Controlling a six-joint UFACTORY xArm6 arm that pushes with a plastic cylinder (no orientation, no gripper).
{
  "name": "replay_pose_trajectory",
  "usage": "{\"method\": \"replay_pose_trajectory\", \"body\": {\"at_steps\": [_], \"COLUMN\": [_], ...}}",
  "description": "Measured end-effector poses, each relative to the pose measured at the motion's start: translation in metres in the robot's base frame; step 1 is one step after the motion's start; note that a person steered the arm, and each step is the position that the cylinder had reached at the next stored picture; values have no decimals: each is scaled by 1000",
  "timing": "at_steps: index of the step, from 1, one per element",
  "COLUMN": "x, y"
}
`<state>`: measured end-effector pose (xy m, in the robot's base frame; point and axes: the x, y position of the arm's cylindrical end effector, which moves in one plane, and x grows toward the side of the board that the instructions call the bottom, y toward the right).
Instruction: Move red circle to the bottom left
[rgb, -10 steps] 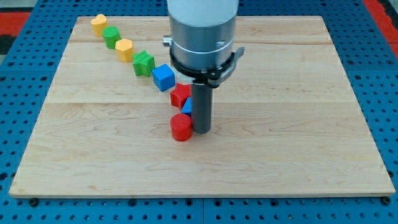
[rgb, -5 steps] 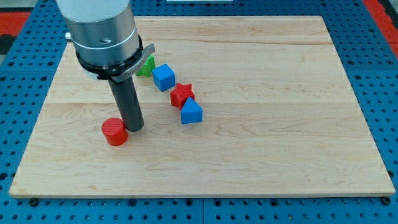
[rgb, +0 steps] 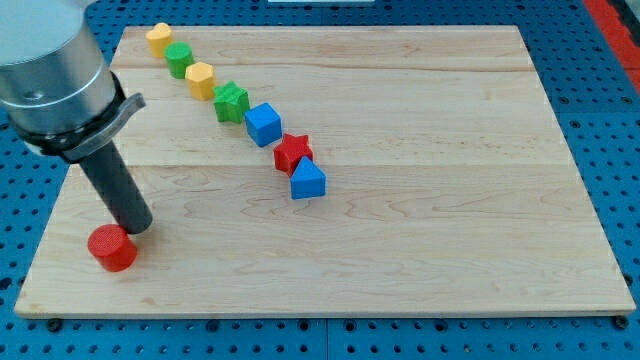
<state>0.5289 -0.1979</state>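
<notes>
The red circle (rgb: 111, 248) lies near the board's bottom-left corner. My tip (rgb: 135, 227) stands just to its upper right, touching or nearly touching it. The dark rod rises from there to the grey arm body at the view's top left.
A diagonal row of blocks runs from the top left toward the middle: a yellow block (rgb: 158, 38), a green circle (rgb: 180, 59), a yellow block (rgb: 200, 78), a green star (rgb: 231, 100), a blue cube (rgb: 263, 124), a red star (rgb: 293, 153), a blue block (rgb: 308, 180). The wooden board (rgb: 450, 200) lies on a blue pegboard.
My tip has swept from the middle of the board to the lower left, pushing the red circle along with it. The other blocks have stayed in place.
</notes>
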Motion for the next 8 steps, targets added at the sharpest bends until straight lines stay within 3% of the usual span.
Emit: {"method": "replay_pose_trajectory", "body": {"at_steps": [2,4,6,8], "x": [13,36,83,71], "y": [-12,49,24,-24]}}
